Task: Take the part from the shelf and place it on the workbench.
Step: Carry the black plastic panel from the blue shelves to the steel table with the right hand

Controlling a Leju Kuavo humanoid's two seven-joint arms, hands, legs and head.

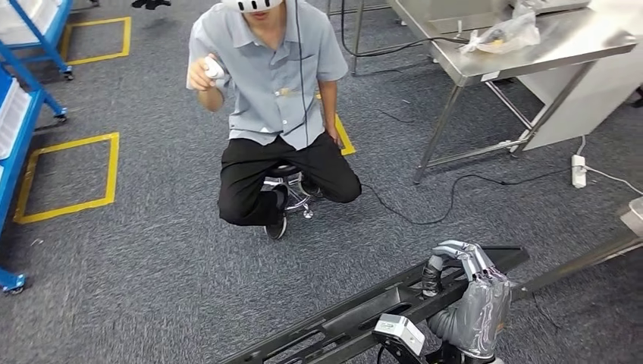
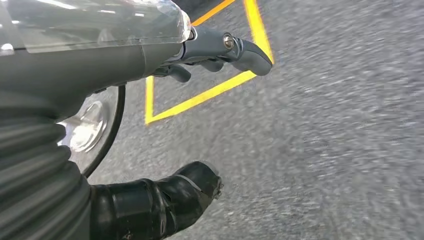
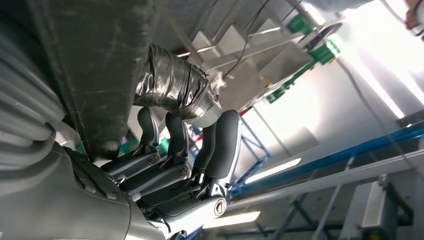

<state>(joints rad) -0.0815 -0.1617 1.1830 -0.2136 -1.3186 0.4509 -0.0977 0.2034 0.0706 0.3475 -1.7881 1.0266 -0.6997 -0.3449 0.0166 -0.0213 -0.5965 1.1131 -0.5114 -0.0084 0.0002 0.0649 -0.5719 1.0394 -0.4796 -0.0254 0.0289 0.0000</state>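
A long black slotted part (image 1: 364, 312) stretches across the lower middle of the head view, held off the grey carpet. My right hand (image 1: 464, 299) grips it near its far end, fingers curled over the top edge. In the right wrist view the same part (image 3: 95, 75) is a dark slab clamped between the taped thumb and the fingers (image 3: 175, 150) of my right hand (image 3: 170, 165). My left hand (image 2: 200, 115) hangs over the carpet, fingers apart and holding nothing.
A person (image 1: 269, 98) crouches on a small stool straight ahead, holding a white controller. A steel workbench (image 1: 515, 45) with a plastic bag stands at the back right. Cables and a power strip (image 1: 578, 171) lie on the floor. Blue racks (image 1: 19, 129) line the left edge.
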